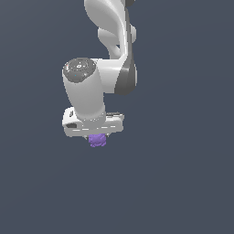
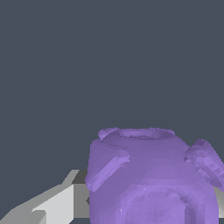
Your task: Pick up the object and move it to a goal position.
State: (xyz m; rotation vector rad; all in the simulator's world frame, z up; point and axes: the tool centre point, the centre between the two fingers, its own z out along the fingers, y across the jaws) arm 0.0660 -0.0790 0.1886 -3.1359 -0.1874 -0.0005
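The object (image 1: pixel 97 140) is a small purple lumpy blob sitting directly under the white hand of my gripper (image 1: pixel 96 136) in the exterior view. Its top is tucked up against the hand, which hides the fingers there. In the wrist view the object (image 2: pixel 151 175) looms large, rounded, with a rimmed top and stubby side lumps. A pale grey finger (image 2: pixel 59 203) presses against one flank of it. The far flank runs to the picture's edge, so the other finger barely shows. The gripper is shut on the object.
Behind everything lies a plain, uniform dark grey-blue surface with no other objects, edges or markers in either view. The white arm (image 1: pixel 112 41) rises above the hand to the exterior view's upper edge.
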